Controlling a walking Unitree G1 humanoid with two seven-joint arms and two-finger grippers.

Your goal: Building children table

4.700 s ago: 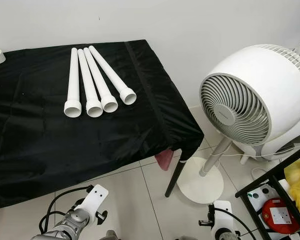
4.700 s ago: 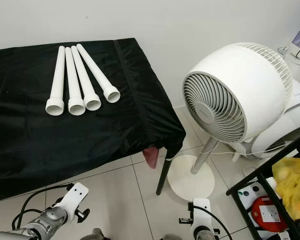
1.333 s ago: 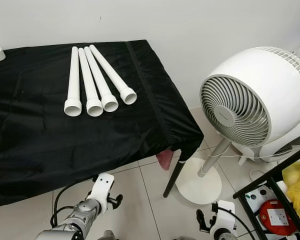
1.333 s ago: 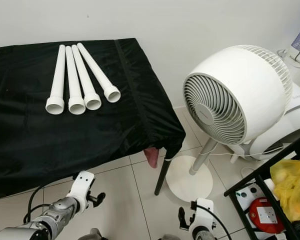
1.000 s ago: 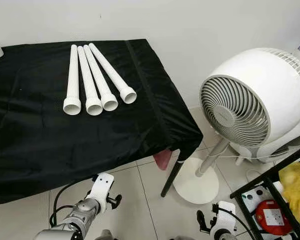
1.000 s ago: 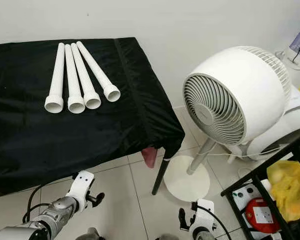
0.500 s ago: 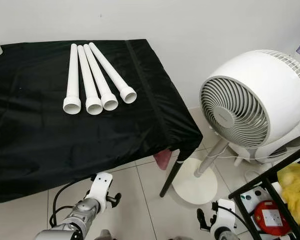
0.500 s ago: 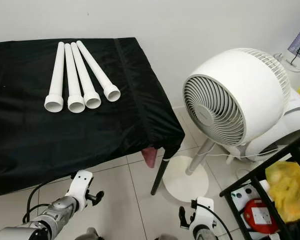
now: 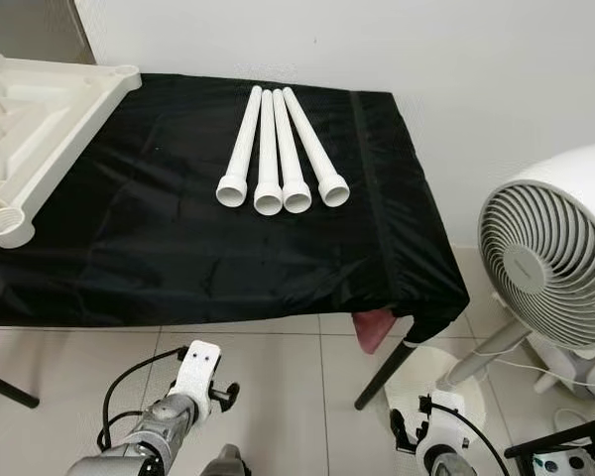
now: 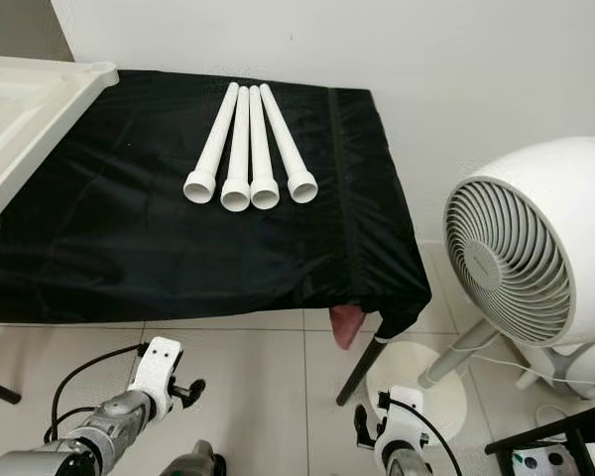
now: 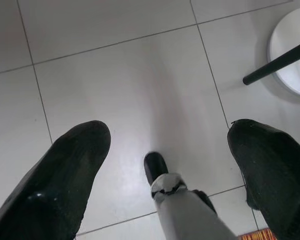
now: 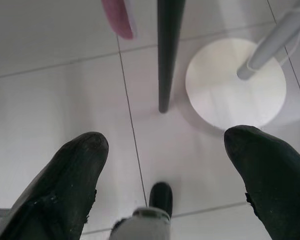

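Ahead, four white legs (image 9: 283,149), tabletop (image 9: 30,119), black table (image 9: 178,248)

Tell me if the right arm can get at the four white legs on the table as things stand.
Probably not yet. The right gripper hangs low over the floor, jaws open, below the table edge; the legs lie further back on top. Nothing blocks them.

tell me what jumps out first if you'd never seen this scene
Four white table legs lie side by side, their open ends toward the robot, near the middle of a table draped in black cloth. The overturned white tabletop rests at the table's left end, and a large white fan stands on the floor to the right. Both grippers, left gripper and right gripper, hang open over the floor tiles.
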